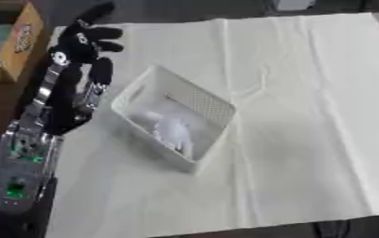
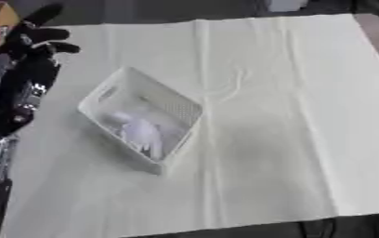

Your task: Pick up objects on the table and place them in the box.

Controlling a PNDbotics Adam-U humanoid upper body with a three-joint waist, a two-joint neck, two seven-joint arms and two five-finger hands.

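On the left side of the cloth, just right of the left arm, sits the box, a white basket with perforated walls and a handle slot in its far-left end, turned at an angle to the cloth's edges. Inside it lies a pale, crumpled white thing, soft-looking and hard to tell from the box floor; what it is cannot be made out. No other loose object shows on the cloth, so the picking looks largely done, as far as these views tell. The left hand hangs above the far-left corner of the cloth, well apart from the box and beyond its far-left end, fingers spread and relaxed, holding nothing; it seems raised that way to stay clear of the box rim. The right hand shows in neither view. At the far left edge a cardboard carton stands off the cloth.
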